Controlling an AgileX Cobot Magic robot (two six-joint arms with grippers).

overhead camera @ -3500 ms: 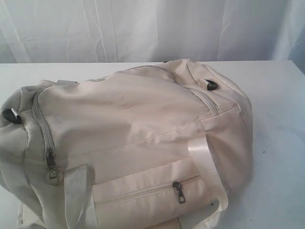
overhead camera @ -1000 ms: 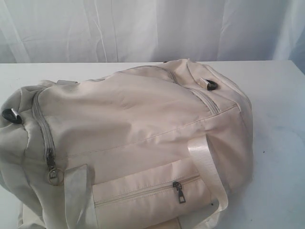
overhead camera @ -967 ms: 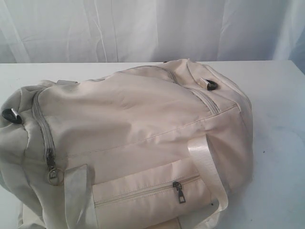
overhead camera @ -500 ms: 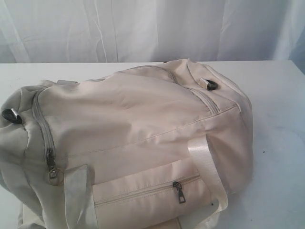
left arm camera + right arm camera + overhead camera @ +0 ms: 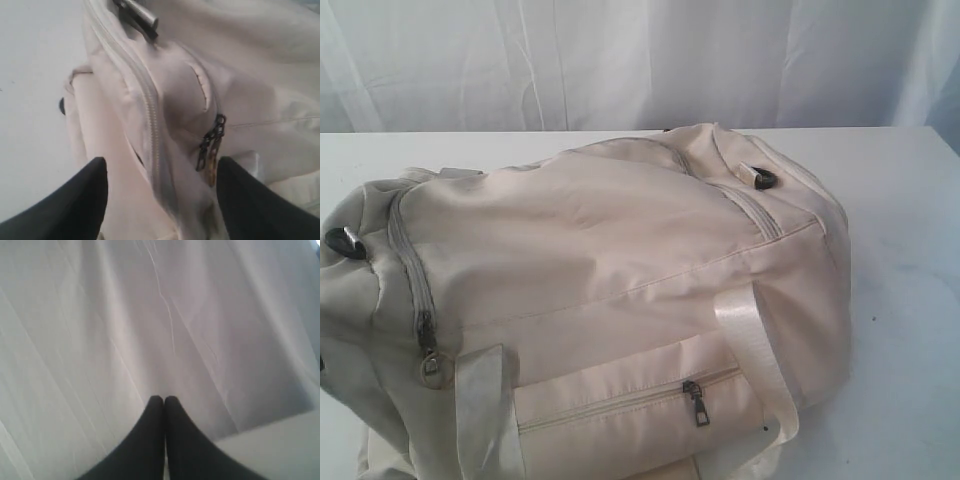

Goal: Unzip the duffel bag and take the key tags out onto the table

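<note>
The duffel bag (image 5: 610,270) lies on the white desk (image 5: 905,250), filling the left and middle of the scene and reaching past the near edge of the exterior view, with the white curtain (image 5: 620,60) hanging behind the far edge of the desk. Its main zipper (image 5: 408,265) is shut, curving up from the near left side over the top toward the far right, and its dark pull with a metal ring (image 5: 432,368) hangs at the near left end. On the near face a front pocket is also zipped, its small dark pull (image 5: 694,402) resting toward the right end, just left of a pale webbing strap (image 5: 752,345) that loops down the side. A black eyelet (image 5: 763,180) shows at the far right end of the bag and another (image 5: 340,240) at the left end. The left fingers (image 5: 90,200) are spread wide apart and empty, poised over the bag's fabric with a closed zipper line (image 5: 150,115) and a dark chain pull (image 5: 210,142) lying between them; whether they touch the cloth cannot be told. The right fingers (image 5: 164,440) are pressed together holding nothing, pointing toward the curtain, away from the bag, with a corner of the desk nearby.
</note>
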